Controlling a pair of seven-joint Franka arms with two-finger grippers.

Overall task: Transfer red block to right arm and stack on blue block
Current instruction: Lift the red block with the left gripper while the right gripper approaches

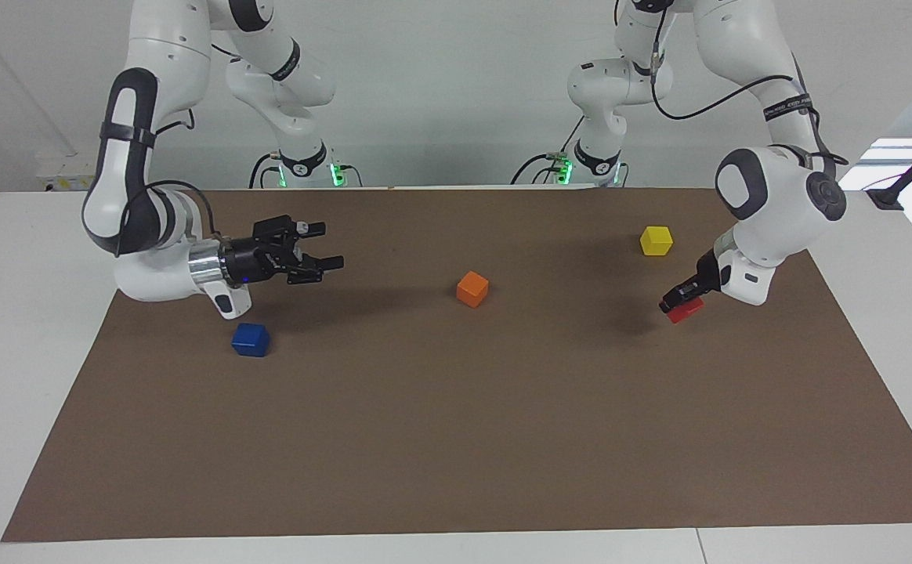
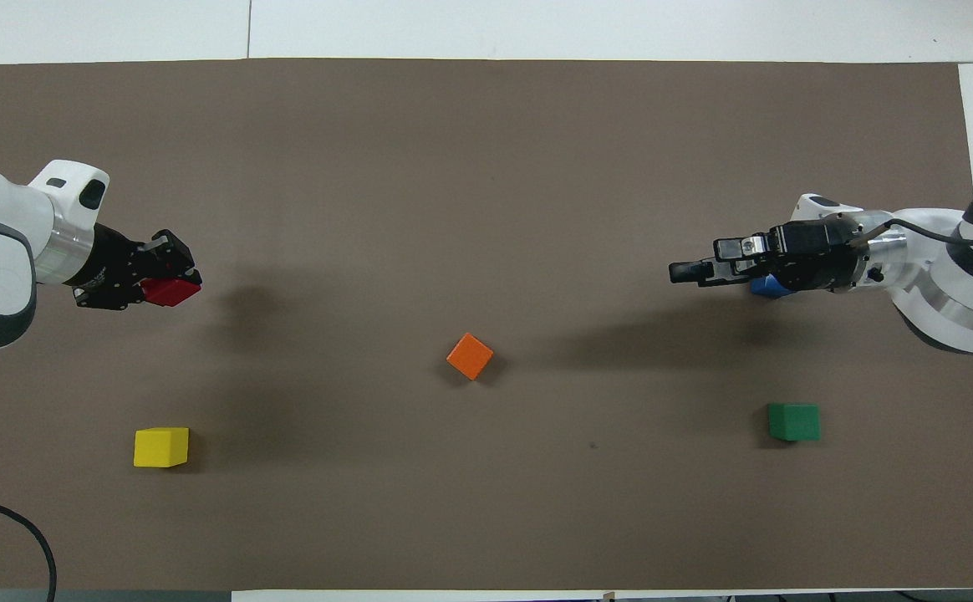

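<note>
So the red block (image 1: 683, 311) is clamped in the left end effector (image 1: 679, 301), fingers closed on it, and it's lifted clear of the brown mat (image 1: 456, 439) at the left arm's end of the table (image 1: 25, 329); a shadow can be seen on the mat under it. In the overhead view the same red block (image 2: 170, 291) is seen poking out of the left end effector (image 2: 165, 276), tilted a bit rather than sitting flat. The right arm (image 1: 142, 235) is stretched out high and roughly level over the mat, and the right end effector (image 1: 327, 247) is held with its fingers spread apart and nothing between them, pointed toward the middle of the table. The blue block (image 1: 251, 339) is resting on the mat at the right arm's end, not touched by anything; from overhead the blue block (image 2: 766, 288) is mostly covered by the right end effector (image 2: 691, 269), only an edge being visible. The green block (image 2: 793, 421) is sat nearer to the robots than the blue one, and in the facing view it's hidden by the right arm. The orange block (image 1: 472, 288) is parked around the middle of the mat, turned at an angle. The yellow block (image 1: 656, 240) is found at the left arm's end, nearer to the robots than the spot the red block is held over.
</note>
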